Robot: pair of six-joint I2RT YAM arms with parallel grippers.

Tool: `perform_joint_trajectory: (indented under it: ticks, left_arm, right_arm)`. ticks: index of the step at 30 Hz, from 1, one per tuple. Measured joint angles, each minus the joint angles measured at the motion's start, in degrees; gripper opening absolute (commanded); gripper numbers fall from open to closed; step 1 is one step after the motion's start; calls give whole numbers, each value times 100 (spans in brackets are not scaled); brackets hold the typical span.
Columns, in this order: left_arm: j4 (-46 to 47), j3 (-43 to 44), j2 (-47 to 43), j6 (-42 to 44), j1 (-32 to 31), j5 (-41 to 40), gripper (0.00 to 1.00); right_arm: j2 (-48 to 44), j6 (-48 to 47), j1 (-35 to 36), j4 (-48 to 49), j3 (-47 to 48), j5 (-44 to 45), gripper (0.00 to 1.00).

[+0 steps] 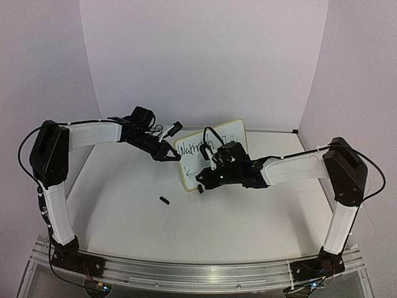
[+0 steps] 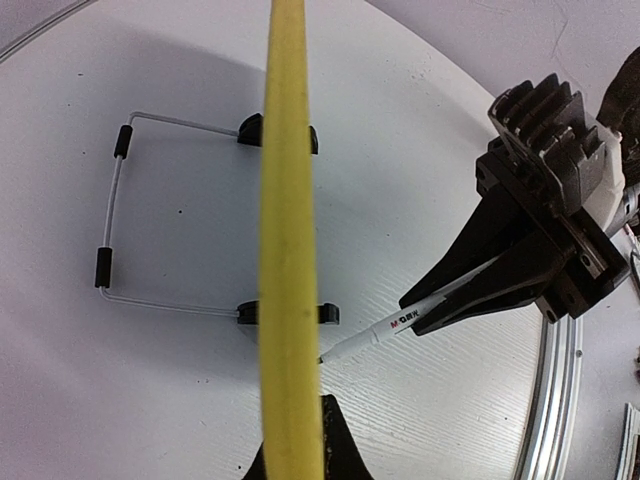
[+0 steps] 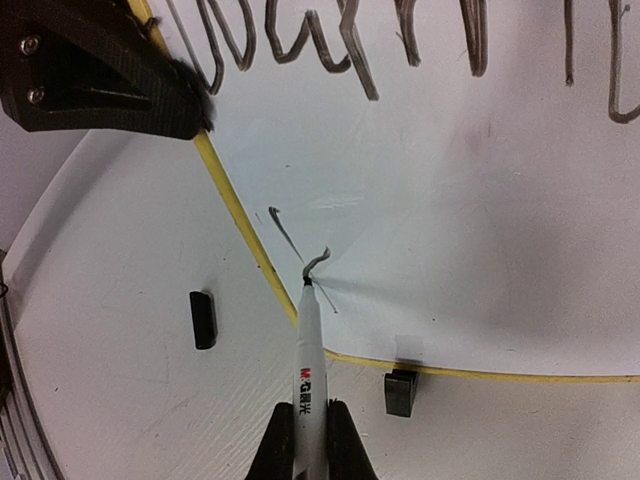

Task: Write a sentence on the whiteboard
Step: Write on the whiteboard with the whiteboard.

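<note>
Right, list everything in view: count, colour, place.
whiteboard: one, white with yellow rim, standing mid-table
writing: one line plus a first stroke below, black, on the board's face
marker: one, white with black tip, tip on the board's lower left area
cap: one, black, on the table front-left of the board
wire stand: one, pale with black sleeves, behind the board
clip feet: two, black, at the board's bottom rim
table: one, white
left pincer: black, shut on the board's left rim
right pincer: black, shut on the marker
</note>
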Motion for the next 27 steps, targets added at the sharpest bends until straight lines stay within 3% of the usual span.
perform_joint_trajectory:
  ticks: [17,27]
  left_arm:
    - [2,0,0,0,-5,-7,0]
    - [4,0,0,0,-24,-20,0]
  right_arm:
    - [-84,4,20,-45,-248,425,0]
    - [-796,3,-42,-13,-507,581,0]
